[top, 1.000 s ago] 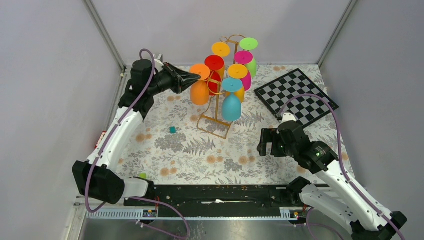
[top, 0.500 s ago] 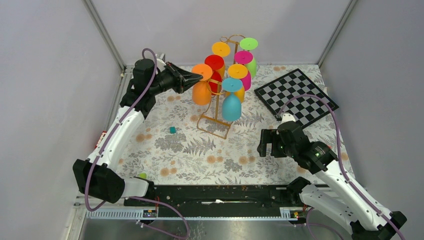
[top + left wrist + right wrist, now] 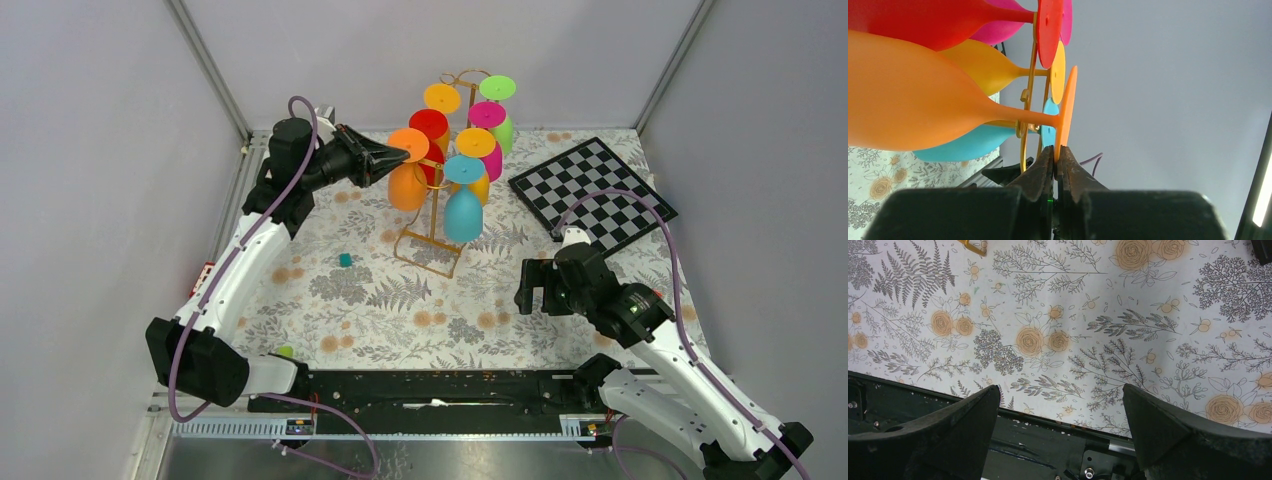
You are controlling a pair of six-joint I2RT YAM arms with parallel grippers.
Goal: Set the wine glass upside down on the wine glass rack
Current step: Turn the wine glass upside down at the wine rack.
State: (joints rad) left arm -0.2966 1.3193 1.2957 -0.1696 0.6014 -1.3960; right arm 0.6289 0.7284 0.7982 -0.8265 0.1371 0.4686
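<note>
top external view, contents as we find them:

- left hand: raised above the worktop, fingers pressed together. in the left wrist view we see the tips pinching the thin edge of the round foot of the orange wine glass.
- orange wine glass: directly ahead of the left fingertips, inverted, foot uppermost and bowl hanging below. its stem lies right against the gold wire of the wine glass rack. we cannot tell whether the stem sits inside the top rail or only beside it.
- wine glass rack: just beyond the left hand, standing upright on the worktop. other inverted glasses hang on it past the orange one, among them a red glass, a teal glass, a magenta glass and a green glass.
- right hand: fingers wide apart and holding nothing. in the right wrist view we see flowered cloth and the dark table edge between them. it is well apart from the rack.
- checkerboard: flat on the worktop, beyond the right hand.
- small teal cube: on the worktop, below and behind the left hand, well apart from it.
</note>
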